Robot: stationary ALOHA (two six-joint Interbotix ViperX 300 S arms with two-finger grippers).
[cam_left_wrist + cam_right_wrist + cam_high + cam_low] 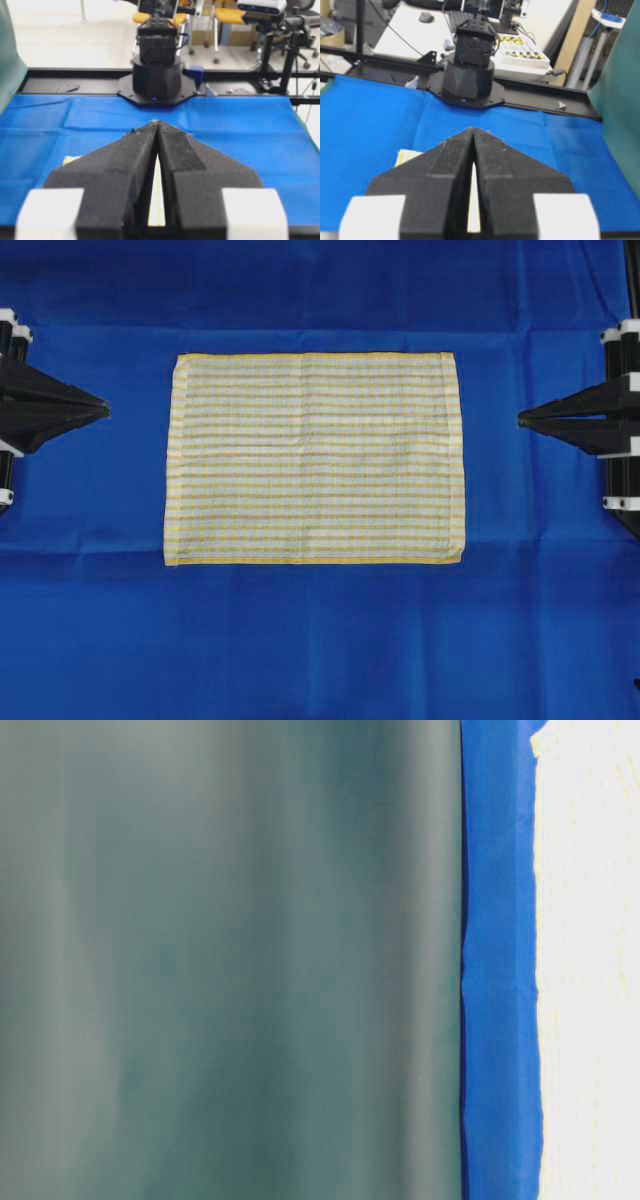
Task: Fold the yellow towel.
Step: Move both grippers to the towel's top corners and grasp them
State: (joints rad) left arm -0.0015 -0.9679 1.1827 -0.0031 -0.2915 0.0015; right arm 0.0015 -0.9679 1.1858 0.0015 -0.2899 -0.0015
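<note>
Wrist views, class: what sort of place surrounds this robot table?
Probably a robotics lab or workshop: a blue cloth covers the bench, orange chairs stand on a bare floor, and a screwdriver set lies on a worktable.

overhead looks straight down; wrist views face each other across the blue cloth [320,640]; table-level sits close, blurred.

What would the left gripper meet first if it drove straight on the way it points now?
Likely nothing at first: the shut left gripper points level across the yellow towel, apparently above it. Farther along stands the right gripper, facing it. Height over the towel is unclear.
</note>
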